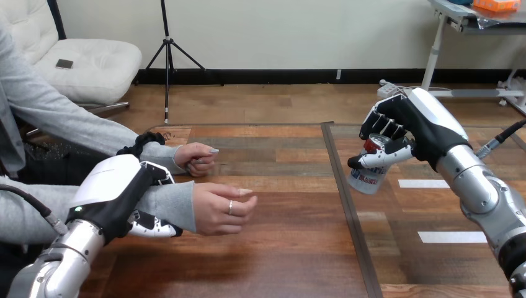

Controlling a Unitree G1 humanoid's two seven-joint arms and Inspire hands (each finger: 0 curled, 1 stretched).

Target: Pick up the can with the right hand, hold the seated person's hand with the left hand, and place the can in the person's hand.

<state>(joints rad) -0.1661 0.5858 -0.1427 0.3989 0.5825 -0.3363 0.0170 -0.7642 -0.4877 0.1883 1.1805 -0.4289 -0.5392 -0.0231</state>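
Can: the can (370, 177) is off the table (279, 248), held up and tilted over the table's right part, well apart from the person.
Right hand: my right hand (412, 127) is clamped on the can, with fingers behind its top end and the thumb across its side.
Left hand: my left hand (115, 192) is wrapped round the person's sleeved wrist (182, 205), just behind the cuff. Its fingers curl in from above and below.
Person's nearer hand: the person's nearer hand (222, 208) is held above the table past my left hand. It is turned on its edge with the fingers loosely curled in.
Person's farther hand: the person's farther hand (195, 158) rests on the table further back, loosely closed and playing no part.
Step in hand: I judge the pick-up done and the left-hand hold made. The handover has not yet begun.
Next move: I would carry the can leftward across the table and lower it to the nearer hand. That hand needs to open or turn palm-up first, and I'd let go only once the can sits in it.
Hard to make out: my thumb covers part of the can's side. I cannot tell how firmly the left hand grips through the sleeve, and the nearer hand's palm faces away from me.
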